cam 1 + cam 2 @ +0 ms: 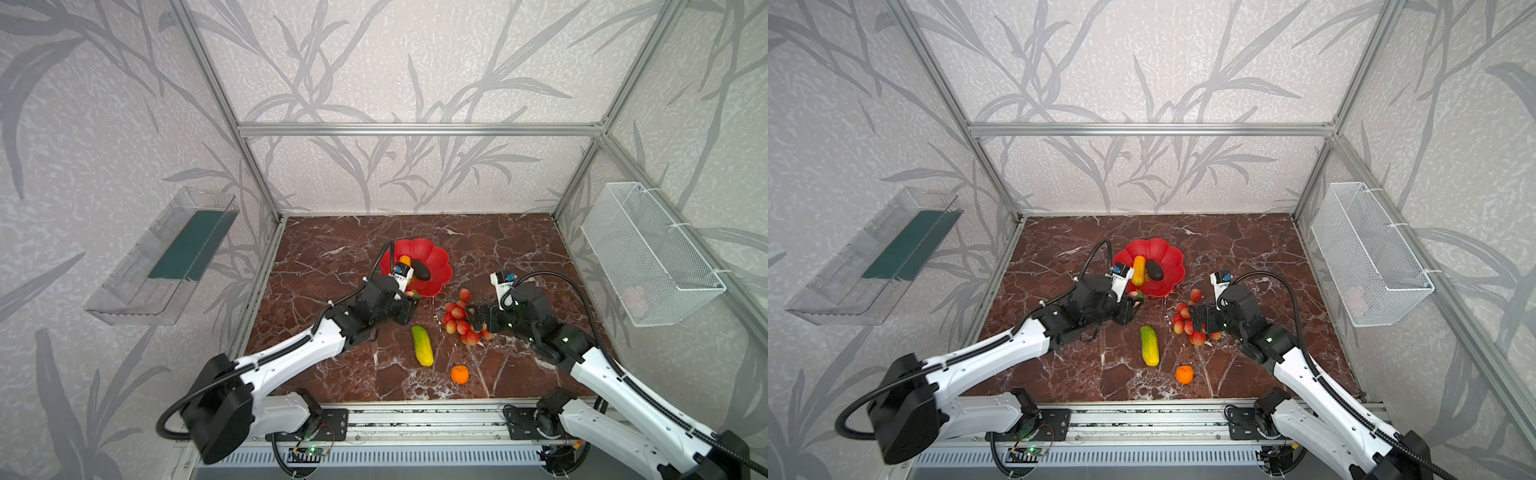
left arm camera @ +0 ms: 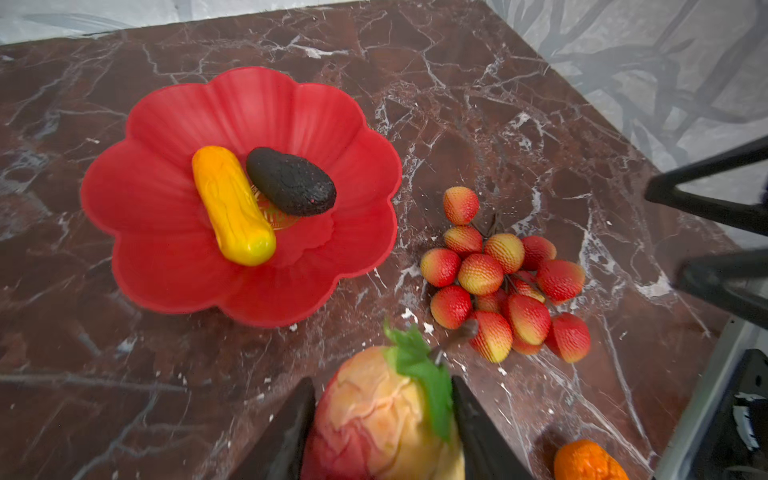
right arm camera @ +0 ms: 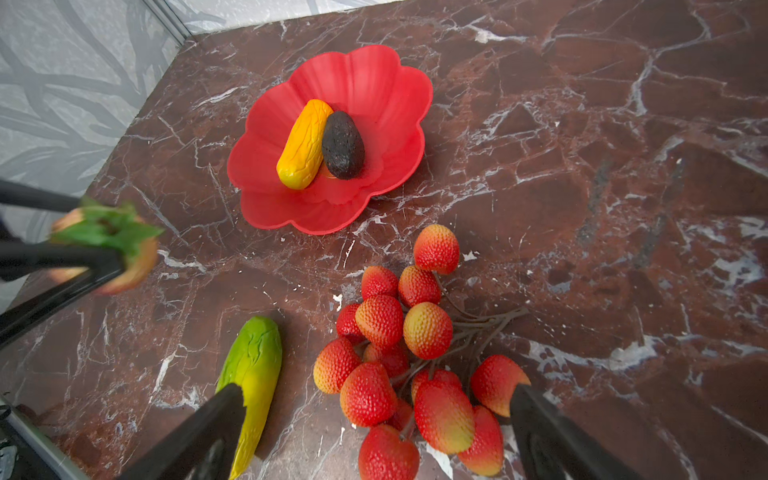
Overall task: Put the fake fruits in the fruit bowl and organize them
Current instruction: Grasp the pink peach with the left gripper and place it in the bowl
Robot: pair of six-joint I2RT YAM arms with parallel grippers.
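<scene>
At the far left a clear plastic tray (image 1: 162,257) hangs on the wall, well apart from the marble tabletop (image 1: 332,249). My left gripper (image 2: 380,386) is clamped on the red-pink strawberry-like fruit (image 2: 374,419); its two black fingers press the sides and the green leaf cap points forward. In both top views this fruit sits at the near edge of the fruit bowl (image 2: 166,270), beside the rim and not inside the dish.

The red scalloped bowl holds two pieces. The orange-yellow oblong (image 2: 232,205) and the dark oval (image 2: 291,181) lie side by side and touch, over the gold emblem at the centre.

Nearer to me, the green-yellow oblong (image 1: 422,351) lies flat on the marble between my two arms. To its right rests the bunch of red-pink berries (image 1: 459,322), also outside the bowl. The small orange ball (image 1: 459,374) lies alone, closer to the front edge.

My right gripper (image 3: 376,392) hangs over the bunch with its jaws spread wide and nothing gripped. I cannot tell whether a finger touches a berry.

At the far right a white wire basket (image 1: 648,253) hangs on the wall.
</scene>
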